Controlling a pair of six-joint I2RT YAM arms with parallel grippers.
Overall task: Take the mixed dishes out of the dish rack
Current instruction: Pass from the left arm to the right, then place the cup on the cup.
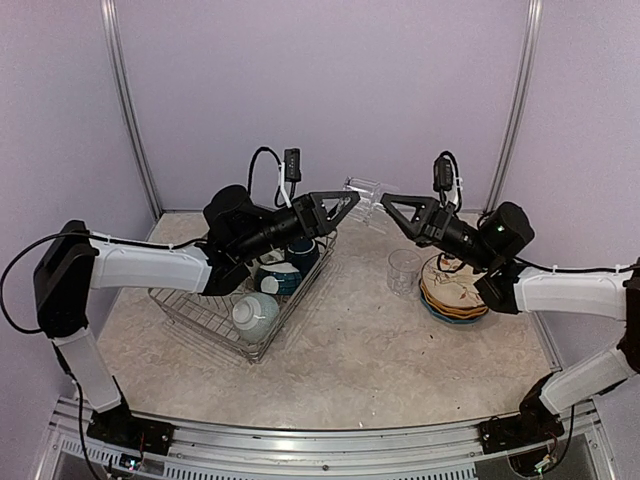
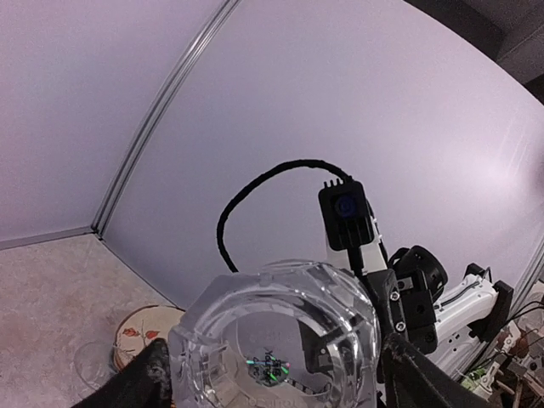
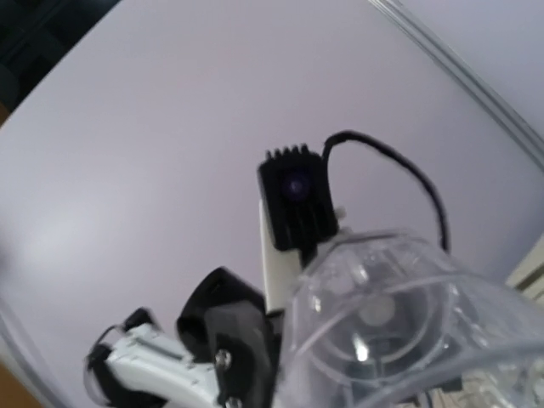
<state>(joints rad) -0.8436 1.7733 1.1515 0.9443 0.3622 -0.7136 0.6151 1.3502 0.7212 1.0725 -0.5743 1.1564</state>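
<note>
The clear glass tumbler point(image 1: 365, 197) hangs on its side in mid-air, past the far end of the dish rack point(image 1: 190, 305), caught between both arms, which looks like a handover. The right pincer point(image 1: 387, 204) is closed tight, apparently pinching the tumbler's wall. The left pincer point(image 1: 352, 200) stands wide with its fingers point(image 2: 153, 378) astride the glass body; whether they press on it I cannot tell. Passing it right makes sense, since the unloaded plates point(image 1: 455, 295) and another tumbler point(image 1: 404, 270) sit on the tabletop point(image 1: 350, 350) at the right. Bowls point(image 1: 255, 315) remain in the rack.
</note>
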